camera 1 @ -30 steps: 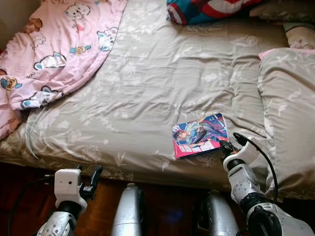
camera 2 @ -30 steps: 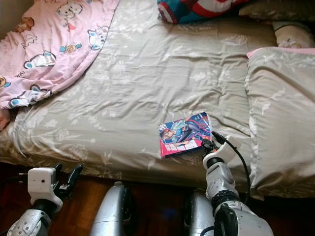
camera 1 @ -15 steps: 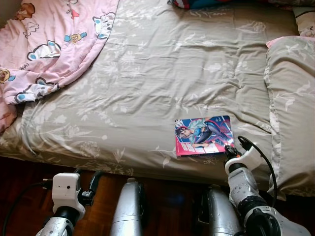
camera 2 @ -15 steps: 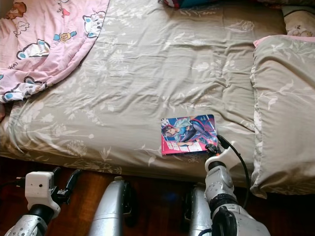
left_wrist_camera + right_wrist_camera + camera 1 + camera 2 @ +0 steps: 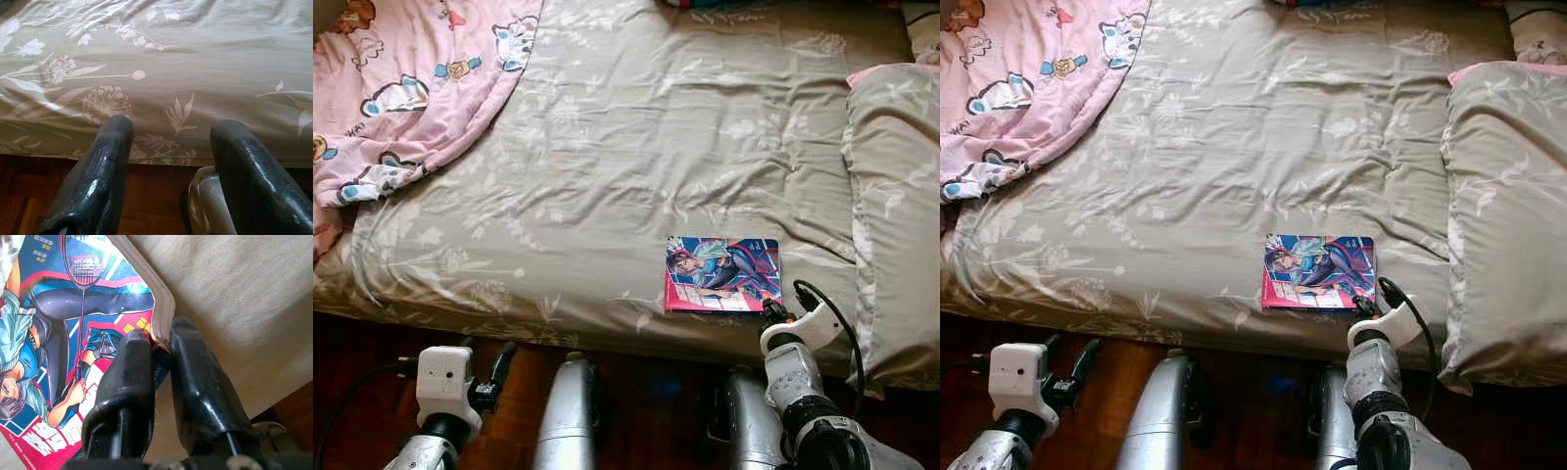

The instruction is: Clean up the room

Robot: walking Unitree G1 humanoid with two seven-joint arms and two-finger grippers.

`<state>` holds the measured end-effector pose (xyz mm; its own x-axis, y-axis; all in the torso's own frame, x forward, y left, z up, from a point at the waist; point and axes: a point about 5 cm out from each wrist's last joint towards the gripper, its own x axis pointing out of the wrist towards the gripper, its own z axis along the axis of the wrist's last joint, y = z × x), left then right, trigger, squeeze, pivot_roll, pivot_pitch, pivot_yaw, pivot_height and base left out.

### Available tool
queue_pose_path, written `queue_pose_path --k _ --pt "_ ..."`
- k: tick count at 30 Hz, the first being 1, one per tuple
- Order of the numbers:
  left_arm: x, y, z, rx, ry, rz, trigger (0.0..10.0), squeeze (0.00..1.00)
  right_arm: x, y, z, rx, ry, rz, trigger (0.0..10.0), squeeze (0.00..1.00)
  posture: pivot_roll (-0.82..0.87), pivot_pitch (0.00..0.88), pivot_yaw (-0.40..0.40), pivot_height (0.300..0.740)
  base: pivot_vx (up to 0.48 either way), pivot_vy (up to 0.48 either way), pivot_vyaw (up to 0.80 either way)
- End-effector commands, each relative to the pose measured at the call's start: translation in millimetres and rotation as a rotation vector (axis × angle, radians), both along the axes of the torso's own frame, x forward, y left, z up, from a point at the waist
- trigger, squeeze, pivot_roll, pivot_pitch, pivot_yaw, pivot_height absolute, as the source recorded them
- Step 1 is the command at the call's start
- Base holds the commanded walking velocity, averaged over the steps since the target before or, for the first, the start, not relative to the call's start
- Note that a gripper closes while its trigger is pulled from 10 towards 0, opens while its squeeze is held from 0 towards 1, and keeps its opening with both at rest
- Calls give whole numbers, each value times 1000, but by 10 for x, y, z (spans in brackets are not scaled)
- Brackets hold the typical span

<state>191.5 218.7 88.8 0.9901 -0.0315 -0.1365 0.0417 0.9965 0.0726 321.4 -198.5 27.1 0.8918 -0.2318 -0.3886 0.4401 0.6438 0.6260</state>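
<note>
Book (image 5: pixel 722 275) is the item in hand: a thin paperback with a bright illustrated cover, lying flat on the bed (image 5: pixel 607 147) close to the near edge, well apart from the other bedding.

Bed: grey floral sheet, creased across the middle. Pink blanket (image 5: pixel 401 78) heaped at the far left corner. Grey pillow (image 5: pixel 901 206) along the right side, just beside the book but not touching it.

Right gripper (image 5: pixel 154 350) sits at the book's near right corner. The wrist view shows its two black fingers nearly together, one on the cover and one on the underside, clamped on the corner of the pages.

Left gripper (image 5: pixel 171 142) hangs idle below the mattress edge over the wooden floor (image 5: pixel 352 343), fingers apart, holding nothing.

Assessment: the set-down step is under way, with the book lowered onto the bed and not yet let go. The hold is on one corner only, so the next move calls for a slow, level lift; the book may sag or slip free.
</note>
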Motion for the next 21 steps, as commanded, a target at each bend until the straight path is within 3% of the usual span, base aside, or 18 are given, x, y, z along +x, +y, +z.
queue_pose_path --k 1,2,3,4,9,11,21 --pt "-66 58 -49 21 40 15 10000 0 -193 -19 -221 -1 113 -34 10000 804 233 454 117 637 0 0 0" --pt "-64 57 -50 21 40 15 10000 0 -195 -19 -223 -3 119 -34 10000 804 233 454 117 637 0 0 0" --pt "-58 53 -46 20 38 15 10000 0 -198 -20 -228 -5 126 -36 10000 698 235 450 118 637 0 0 0" --pt "-44 46 -38 18 34 15 10000 0 -201 -20 -232 -3 133 -41 10000 55 236 446 117 637 0 0 0" --pt "-2 36 -34 15 26 17 10000 0 -188 -24 -220 -2 134 -42 10000 106 233 435 114 637 0 0 0" --pt "24 36 -36 11 21 19 10000 0 -168 -39 -197 -20 135 -36 10000 0 228 425 111 637 0 0 0" --pt "175 -22 -53 -5 -2 15 10000 0 -61 -90 -61 -103 88 4 10000 0 200 383 96 637 0 0 0"
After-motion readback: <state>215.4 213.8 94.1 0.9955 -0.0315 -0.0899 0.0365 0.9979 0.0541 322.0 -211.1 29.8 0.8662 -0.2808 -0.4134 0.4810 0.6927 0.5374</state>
